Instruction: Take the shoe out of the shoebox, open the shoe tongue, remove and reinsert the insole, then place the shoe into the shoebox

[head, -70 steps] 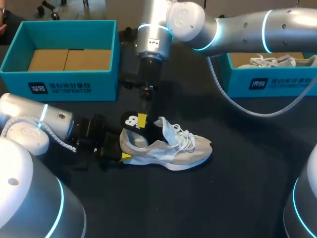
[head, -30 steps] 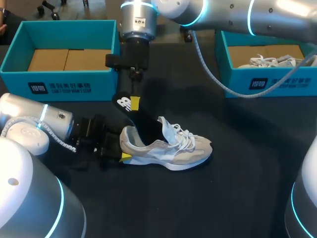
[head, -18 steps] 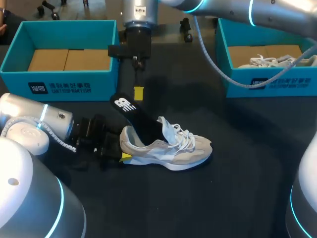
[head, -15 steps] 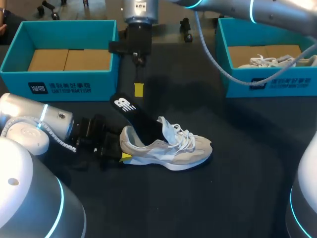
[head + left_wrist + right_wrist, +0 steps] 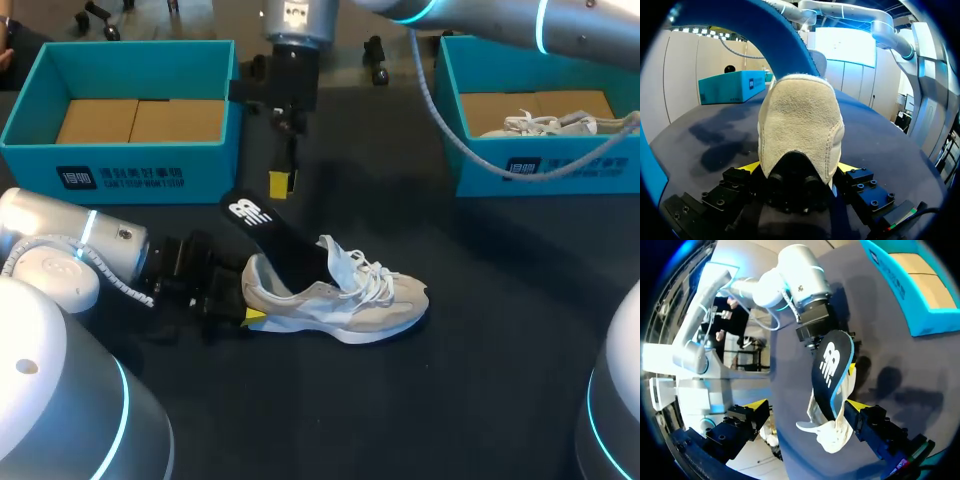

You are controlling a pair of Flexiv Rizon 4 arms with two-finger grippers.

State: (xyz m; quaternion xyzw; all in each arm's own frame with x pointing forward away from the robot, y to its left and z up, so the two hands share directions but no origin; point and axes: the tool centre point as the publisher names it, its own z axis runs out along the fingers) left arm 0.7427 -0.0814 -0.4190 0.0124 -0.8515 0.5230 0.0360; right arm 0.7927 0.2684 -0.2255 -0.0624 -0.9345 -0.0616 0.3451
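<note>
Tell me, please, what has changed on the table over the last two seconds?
The right gripper drew the insole partway out of the shoe, let it go and lifted clear, open. The left gripper stayed shut on the shoe's heel; the shoe has not moved.

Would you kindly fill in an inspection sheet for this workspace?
Surface: dark table, no spills seen.
Job's things: shoe upright on the table; black insole sticking out of its opening; teal shoebox holding only cardboard.
Clutter: second shoebox with another shoe.
Hands: left hand shut on the shoe's heel; right hand open above the insole.
Cables: grey cable hanging from the right arm.
Surroundings: walls, a bright screen and a person.
</note>
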